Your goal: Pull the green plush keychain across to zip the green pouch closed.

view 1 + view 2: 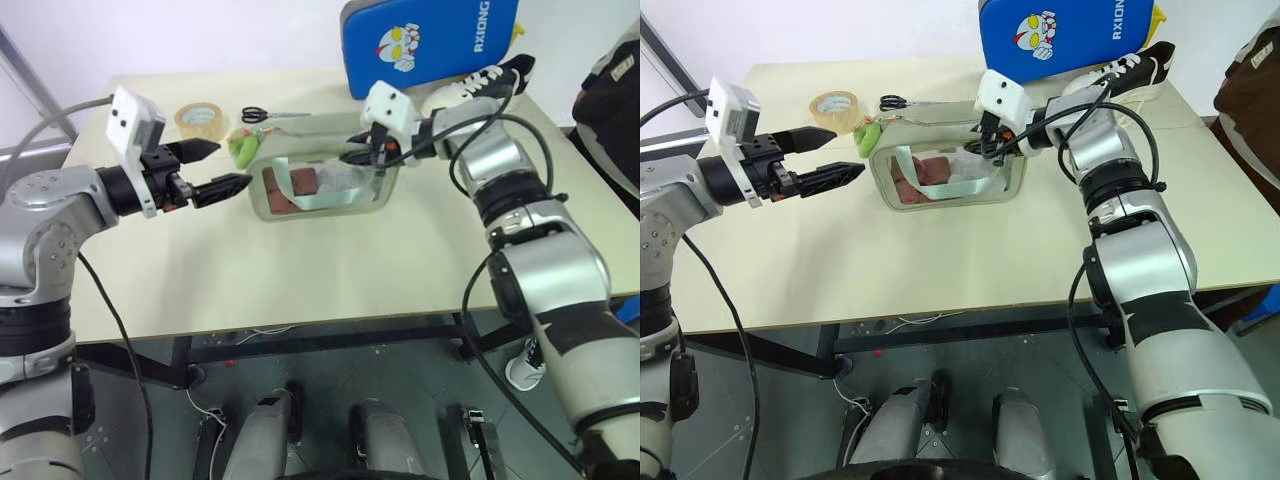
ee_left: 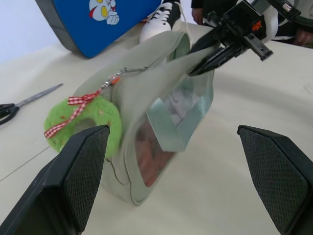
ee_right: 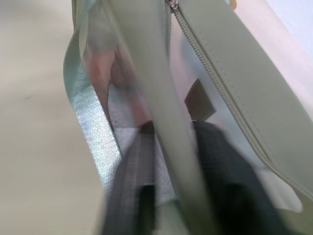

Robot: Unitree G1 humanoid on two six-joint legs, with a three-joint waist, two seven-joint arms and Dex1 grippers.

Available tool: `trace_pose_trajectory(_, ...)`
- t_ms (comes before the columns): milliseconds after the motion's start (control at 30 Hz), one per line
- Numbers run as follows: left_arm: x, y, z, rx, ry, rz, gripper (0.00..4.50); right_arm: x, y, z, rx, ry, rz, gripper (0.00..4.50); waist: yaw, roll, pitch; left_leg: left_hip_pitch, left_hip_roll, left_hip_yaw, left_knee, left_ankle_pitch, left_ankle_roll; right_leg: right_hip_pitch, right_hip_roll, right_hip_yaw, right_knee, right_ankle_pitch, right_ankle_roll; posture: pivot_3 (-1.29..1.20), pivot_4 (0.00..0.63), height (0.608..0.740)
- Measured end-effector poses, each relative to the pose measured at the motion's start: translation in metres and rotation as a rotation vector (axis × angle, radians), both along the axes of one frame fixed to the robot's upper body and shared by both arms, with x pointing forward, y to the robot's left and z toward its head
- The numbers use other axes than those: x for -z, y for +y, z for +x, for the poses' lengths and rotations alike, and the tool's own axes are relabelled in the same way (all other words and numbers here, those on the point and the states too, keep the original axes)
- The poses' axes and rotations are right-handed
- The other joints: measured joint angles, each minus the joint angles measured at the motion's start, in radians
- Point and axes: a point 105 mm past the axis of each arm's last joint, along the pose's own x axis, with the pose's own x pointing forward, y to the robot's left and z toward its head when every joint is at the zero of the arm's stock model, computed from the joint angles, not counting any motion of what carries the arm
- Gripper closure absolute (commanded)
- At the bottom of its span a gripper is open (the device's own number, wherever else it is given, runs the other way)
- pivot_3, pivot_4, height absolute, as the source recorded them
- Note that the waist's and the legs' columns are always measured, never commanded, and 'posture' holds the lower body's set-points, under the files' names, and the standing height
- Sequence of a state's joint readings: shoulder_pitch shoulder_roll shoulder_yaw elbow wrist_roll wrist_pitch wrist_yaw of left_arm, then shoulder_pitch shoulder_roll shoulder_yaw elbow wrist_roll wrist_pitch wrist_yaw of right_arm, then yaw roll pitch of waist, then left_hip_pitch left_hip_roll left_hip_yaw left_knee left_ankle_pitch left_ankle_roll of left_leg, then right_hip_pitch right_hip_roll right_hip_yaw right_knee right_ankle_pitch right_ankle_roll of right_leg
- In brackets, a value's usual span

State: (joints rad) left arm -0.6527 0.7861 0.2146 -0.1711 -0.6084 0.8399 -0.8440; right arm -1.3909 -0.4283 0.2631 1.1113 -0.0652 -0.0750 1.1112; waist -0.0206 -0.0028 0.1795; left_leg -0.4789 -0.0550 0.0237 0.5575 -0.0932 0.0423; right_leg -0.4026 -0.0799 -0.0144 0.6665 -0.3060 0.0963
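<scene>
- The table (image 1: 330, 290) carries a blue case (image 1: 430, 45) and a black-and-white shoe (image 1: 480, 85) standing at its far edge.
- The green pouch (image 1: 325, 180) stands mid-table, its top unzipped.
- Scissors (image 1: 275, 115) and a tape roll (image 1: 200, 120) lie behind the pouch.
- The right gripper (image 2: 208, 56) reaches across, angled down, fingers pinching the pouch's top edge.
- The left gripper (image 1: 215, 168) is held level, fingers spread, just beside the green plush keychain (image 2: 83, 120), which hangs at the pouch's left end.
</scene>
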Motion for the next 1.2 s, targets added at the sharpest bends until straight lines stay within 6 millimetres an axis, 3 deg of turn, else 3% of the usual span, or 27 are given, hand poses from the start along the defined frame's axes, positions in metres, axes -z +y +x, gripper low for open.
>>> trace_pose_trajectory(133,-0.001,0.008,0.008,-0.041,-0.006,-0.008,0.00,-0.010,-0.005,-0.005,-0.020,-0.003,-0.021,4.45,0.006,0.000,0.001,-0.001,0.000,0.000,0.000,0.000,0.000,-0.002,0.000,0.000,0.000,0.000,0.000,0.00,0.150,0.740)
trace_pose_trajectory(233,-0.014,0.015,0.016,-0.091,-0.043,-0.032,0.00,-0.025,-0.012,-0.022,-0.077,-0.061,-0.059,4.45,0.010,0.000,0.000,-0.001,0.000,0.000,0.000,0.000,0.000,-0.002,-0.001,0.000,0.000,0.000,0.000,0.00,0.150,0.740)
trace_pose_trajectory(400,-0.011,0.015,0.017,-0.088,-0.045,-0.035,0.00,0.010,-0.022,-0.053,-0.112,0.032,-0.090,4.45,0.007,0.000,0.000,-0.001,0.000,0.001,0.000,0.000,0.000,-0.001,-0.002,0.001,0.001,0.000,0.000,0.00,0.150,0.740)
trace_pose_trajectory(633,-0.008,0.010,0.018,-0.072,-0.041,-0.050,0.00,0.013,-0.010,-0.074,-0.076,0.081,-0.054,4.45,0.003,0.000,0.000,-0.001,0.001,0.002,0.000,-0.001,0.001,-0.002,-0.001,0.003,0.001,0.000,0.000,0.00,0.150,0.740)
trace_pose_trajectory(767,-0.007,0.012,0.022,-0.080,-0.041,-0.054,0.00,0.007,-0.007,-0.072,-0.048,0.080,-0.028,2.93,0.004,0.000,0.000,0.000,0.001,0.002,0.000,-0.001,0.001,-0.002,-0.002,0.003,0.000,0.000,0.000,0.00,0.150,0.740)
trace_pose_trajectory(833,-0.004,0.012,0.025,-0.079,-0.035,-0.051,0.00,-0.001,-0.008,-0.072,-0.046,0.057,-0.027,2.93,0.005,0.000,0.000,-0.001,0.001,0.002,0.000,-0.001,0.001,-0.002,-0.002,0.003,0.000,0.000,0.000,0.00,0.150,0.740)
trace_pose_trajectory(1067,0.001,0.024,0.031,-0.111,-0.029,-0.032,0.00,-0.045,-0.050,-0.087,0.029,-0.041,-0.052,2.93,0.008,0.000,0.000,-0.001,0.001,0.003,0.001,-0.002,0.002,-0.001,-0.004,0.003,-0.002,0.000,-0.001,0.00,0.150,0.740)
trace_pose_trajectory(1133,0.005,0.026,0.038,-0.136,-0.034,-0.036,0.00,-0.044,-0.056,-0.092,0.035,-0.042,-0.056,2.93,0.008,-0.001,0.000,-0.001,0.001,0.003,0.000,-0.002,0.003,-0.001,-0.004,0.003,-0.002,0.000,-0.001,0.00,0.150,0.740)
trace_pose_trajectory(1200,0.012,0.025,0.043,-0.144,-0.027,-0.053,0.00,-0.027,-0.062,-0.091,0.048,0.000,-0.060,2.93,0.008,-0.001,-0.001,-0.001,0.001,0.003,0.001,-0.002,0.003,-0.001,-0.004,0.003,-0.002,0.000,-0.001,0.00,0.150,0.740)
